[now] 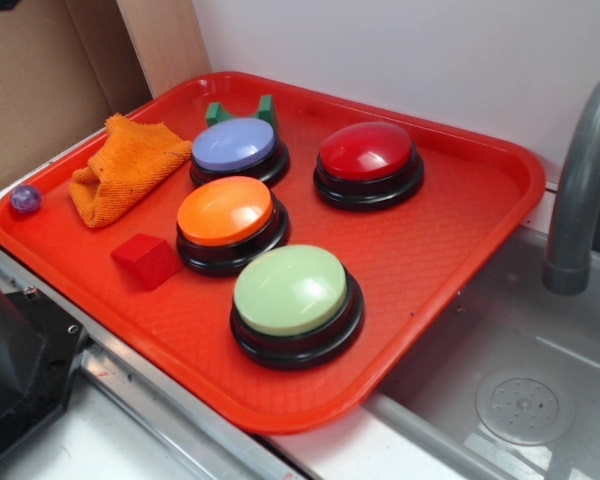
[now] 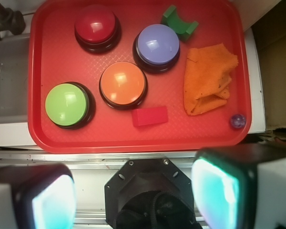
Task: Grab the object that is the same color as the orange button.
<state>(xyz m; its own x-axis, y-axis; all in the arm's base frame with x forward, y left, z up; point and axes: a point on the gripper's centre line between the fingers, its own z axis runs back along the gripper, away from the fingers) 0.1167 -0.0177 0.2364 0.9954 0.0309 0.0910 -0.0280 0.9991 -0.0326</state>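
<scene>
this is looking like a toy kitchen in a lab: a grey plastic sink [image 1: 520,400] with a faucet [image 1: 580,190] is sitting beside a red tray [image 1: 450,250], cardboard [image 1: 30,90] behind.

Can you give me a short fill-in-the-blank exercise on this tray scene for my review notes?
1. The orange cloth matches the color of the orange button, and it lies beside the ____ button.
2. The tray holds ____ dome buttons.
3. The small red block sits right next to the ____ button.
4. The green block lies nearest the ____ button.

Missing words: purple; four; orange; purple
</scene>
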